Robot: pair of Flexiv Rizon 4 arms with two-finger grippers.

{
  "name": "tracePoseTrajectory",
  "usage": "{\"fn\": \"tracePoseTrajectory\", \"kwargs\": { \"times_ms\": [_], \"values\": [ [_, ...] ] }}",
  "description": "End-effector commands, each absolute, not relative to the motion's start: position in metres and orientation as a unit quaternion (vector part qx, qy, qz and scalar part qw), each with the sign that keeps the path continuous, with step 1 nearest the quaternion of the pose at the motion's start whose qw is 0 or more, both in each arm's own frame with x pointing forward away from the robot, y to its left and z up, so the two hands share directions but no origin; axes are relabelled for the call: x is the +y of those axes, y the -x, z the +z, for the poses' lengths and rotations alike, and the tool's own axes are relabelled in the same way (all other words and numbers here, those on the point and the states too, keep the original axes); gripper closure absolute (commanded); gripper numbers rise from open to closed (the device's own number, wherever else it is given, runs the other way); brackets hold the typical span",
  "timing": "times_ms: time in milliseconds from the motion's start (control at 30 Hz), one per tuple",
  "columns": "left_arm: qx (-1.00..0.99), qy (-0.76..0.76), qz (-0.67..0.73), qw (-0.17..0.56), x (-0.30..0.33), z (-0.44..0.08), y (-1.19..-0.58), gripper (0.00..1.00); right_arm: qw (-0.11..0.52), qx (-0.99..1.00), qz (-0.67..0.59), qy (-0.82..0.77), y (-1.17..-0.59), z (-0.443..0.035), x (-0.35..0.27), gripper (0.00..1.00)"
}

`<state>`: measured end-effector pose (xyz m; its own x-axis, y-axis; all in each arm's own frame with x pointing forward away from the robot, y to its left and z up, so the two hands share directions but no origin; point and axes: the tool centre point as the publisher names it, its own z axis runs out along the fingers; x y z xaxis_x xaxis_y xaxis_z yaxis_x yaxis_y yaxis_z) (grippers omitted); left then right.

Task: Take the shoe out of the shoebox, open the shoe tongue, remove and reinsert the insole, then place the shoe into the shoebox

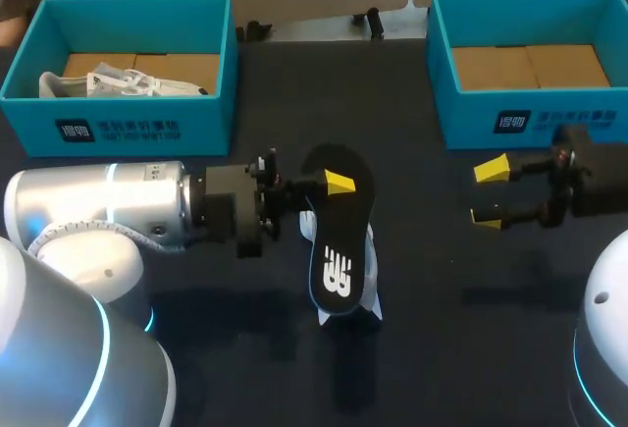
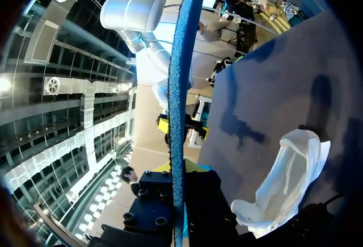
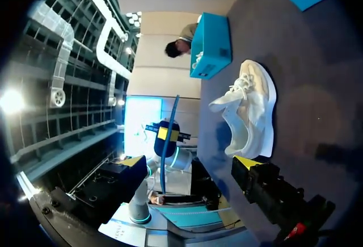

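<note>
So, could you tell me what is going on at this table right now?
The left gripper is shut on the black insole, holding it well above the white shoe, which sits on the table. The right gripper hangs open off to the side, holding nothing. The insole is out of the shoe, so reinserting it and boxing the shoe are not yet done. Another shoe lies in the left shoebox.
</note>
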<state>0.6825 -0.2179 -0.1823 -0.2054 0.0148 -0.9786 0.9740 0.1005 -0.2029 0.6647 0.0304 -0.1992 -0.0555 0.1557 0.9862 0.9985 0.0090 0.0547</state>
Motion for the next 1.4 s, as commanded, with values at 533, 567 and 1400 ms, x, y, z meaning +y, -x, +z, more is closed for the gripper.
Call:
{"fn": "tracePoseTrajectory", "kwargs": {
  "times_ms": [533,567,1400],
  "values": [
    [0.579,-0.426,-0.516,0.465,-0.217,-0.183,-0.680,1.00,0.285,-0.746,-0.488,0.353,-0.662,-0.188,0.016,0.00],
    [0.579,-0.426,-0.516,0.465,-0.217,-0.183,-0.680,1.00,0.269,-0.764,-0.484,0.330,-0.661,-0.187,0.015,0.00],
    [0.608,-0.388,-0.549,0.424,-0.206,-0.174,-0.675,1.00,0.142,-0.860,-0.457,0.177,-0.677,-0.194,0.023,0.00]
  ]
}}
